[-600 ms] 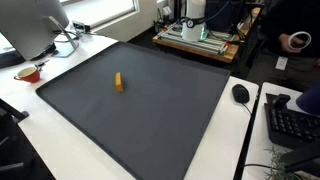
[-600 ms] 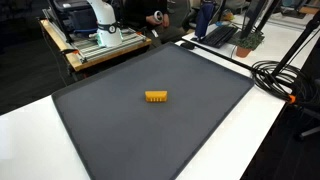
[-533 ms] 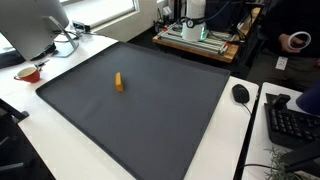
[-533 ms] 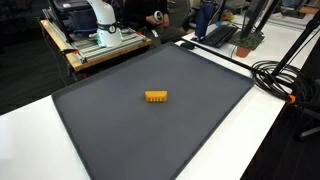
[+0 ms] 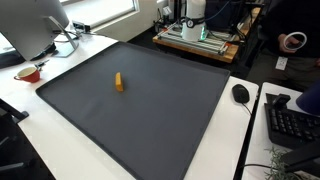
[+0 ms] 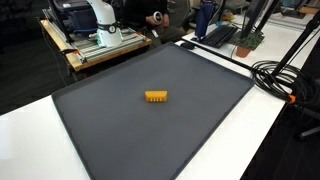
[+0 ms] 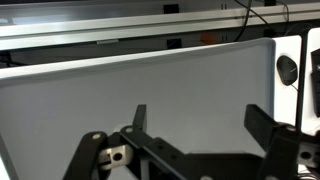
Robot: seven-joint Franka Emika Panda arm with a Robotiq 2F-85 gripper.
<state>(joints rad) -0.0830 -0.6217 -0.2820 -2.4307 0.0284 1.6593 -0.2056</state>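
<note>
A small orange-yellow block lies on a dark grey mat in both exterior views (image 5: 119,81) (image 6: 155,97). The mat (image 5: 150,105) (image 6: 130,125) covers most of a white table. In the wrist view my gripper (image 7: 200,120) hangs open and empty above the mat (image 7: 120,90), its two dark fingers spread wide. The block does not show in the wrist view. The gripper itself is out of frame in both exterior views; only the white robot base (image 6: 100,15) shows at the far table edge.
A computer mouse (image 5: 240,93) and a keyboard (image 5: 290,120) lie beside the mat. A monitor (image 5: 35,25) and a red-rimmed cup (image 5: 28,72) stand at one corner. Black cables (image 6: 285,75) run along another side. An aluminium frame with equipment (image 5: 200,35) stands behind.
</note>
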